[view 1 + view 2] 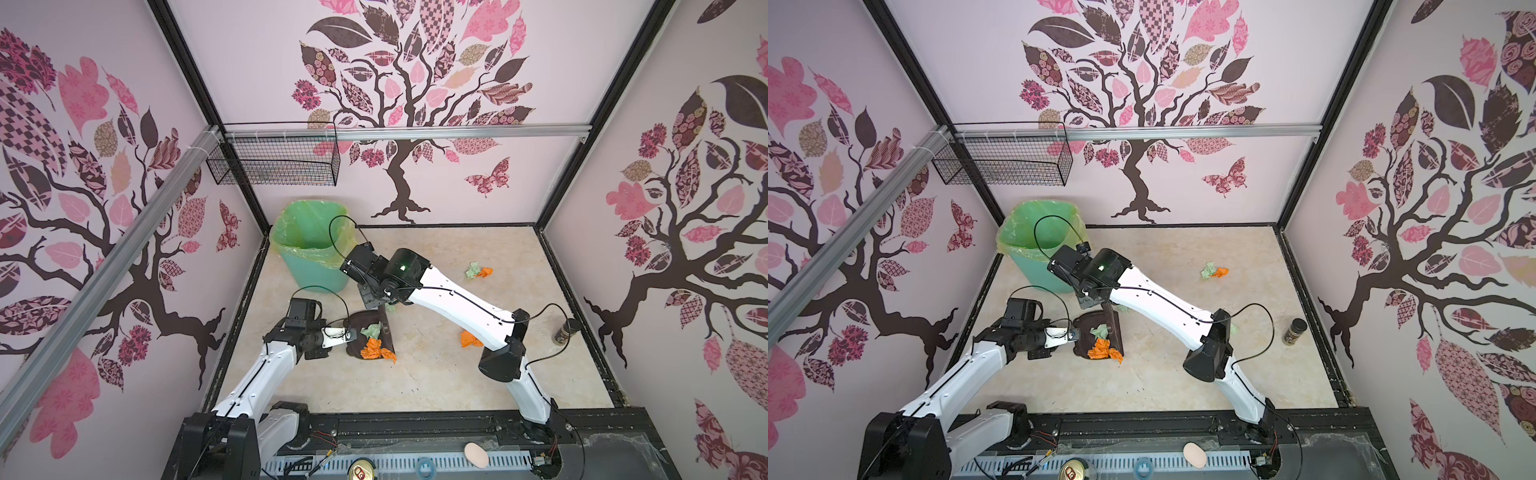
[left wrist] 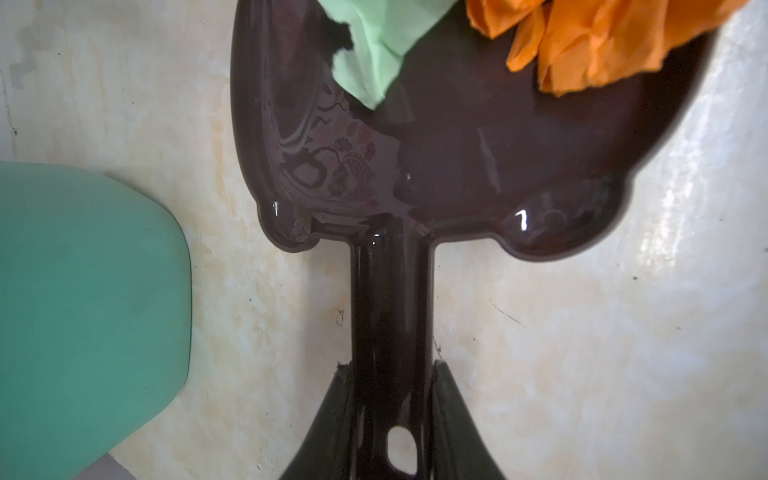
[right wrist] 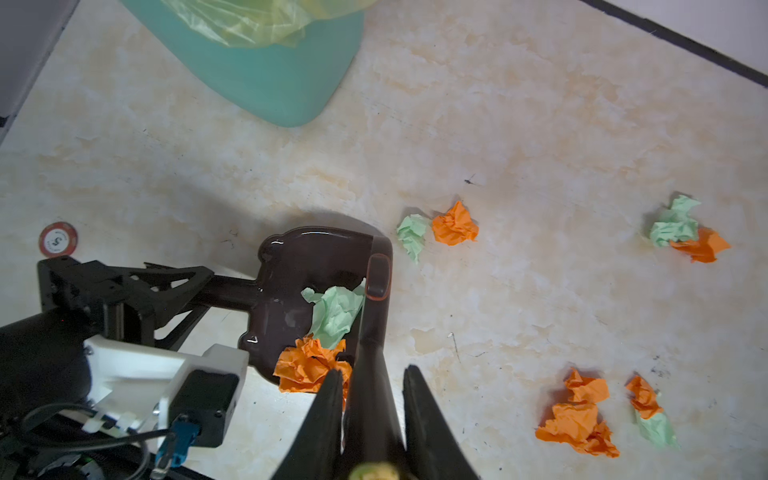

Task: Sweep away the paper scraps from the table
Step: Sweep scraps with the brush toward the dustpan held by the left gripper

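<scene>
**Q:** What does the left arm hold?

**A:** The left gripper (image 2: 392,365) is clamped on the handle of a dark brown dustpan (image 2: 478,166). Counting the far wall as twelve o'clock, the pan lies flat on the table (image 1: 436,386), just toward nine o'clock of the middle. Its mouth faces three o'clock.

**Q:** And the right arm?

**A:** The right gripper (image 3: 372,374) is closed tight around a dark brush (image 3: 373,324). The brush stands across the pan's mouth.

**Q:** Where are the paper scraps (image 3: 455,226)?

**A:** A pale green wad (image 2: 374,50) and an orange wad (image 2: 602,41) sit in the pan, and the orange one reaches past its edge. In both top views a green-and-orange pair (image 1: 478,271) lies toward two o'clock, well apart from the pan. A lone orange scrap (image 1: 469,338) lies toward four o'clock, partly hidden by the right arm. The right wrist view shows more wads scattered on the bare surface.

**Q:** Anything else?

**A:** A teal bin (image 1: 316,266) with a green liner stands at eleven o'clock. A small dark jar (image 1: 565,330) stands at three o'clock, by the edge.
</scene>
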Action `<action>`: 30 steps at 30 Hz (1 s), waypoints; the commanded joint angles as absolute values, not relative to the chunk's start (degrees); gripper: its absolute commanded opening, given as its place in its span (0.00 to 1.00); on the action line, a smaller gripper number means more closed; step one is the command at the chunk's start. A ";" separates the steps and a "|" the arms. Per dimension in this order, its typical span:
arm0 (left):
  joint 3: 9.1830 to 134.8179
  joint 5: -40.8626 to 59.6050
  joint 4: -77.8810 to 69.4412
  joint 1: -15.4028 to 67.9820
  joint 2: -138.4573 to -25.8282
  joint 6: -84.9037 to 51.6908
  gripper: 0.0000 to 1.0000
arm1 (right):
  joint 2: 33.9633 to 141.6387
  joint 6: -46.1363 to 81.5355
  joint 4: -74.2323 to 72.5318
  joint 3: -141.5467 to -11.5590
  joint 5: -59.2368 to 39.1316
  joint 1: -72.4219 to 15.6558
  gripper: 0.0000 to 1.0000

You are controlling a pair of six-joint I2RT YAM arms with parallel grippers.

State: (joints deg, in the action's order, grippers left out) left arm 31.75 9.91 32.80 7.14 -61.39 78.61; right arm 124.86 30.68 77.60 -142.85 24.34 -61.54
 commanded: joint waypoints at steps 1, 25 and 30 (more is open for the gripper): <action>30.06 10.62 33.10 7.36 -60.84 78.39 0.00 | 119.96 29.70 80.65 -142.31 32.68 -60.45 0.00; 27.76 6.74 30.70 7.24 -62.55 71.92 0.00 | 136.92 -23.82 57.70 -144.50 29.35 -47.11 0.00; 28.47 7.24 29.86 7.25 -63.92 71.79 0.00 | 135.35 -21.13 60.69 -138.72 25.45 -49.45 0.00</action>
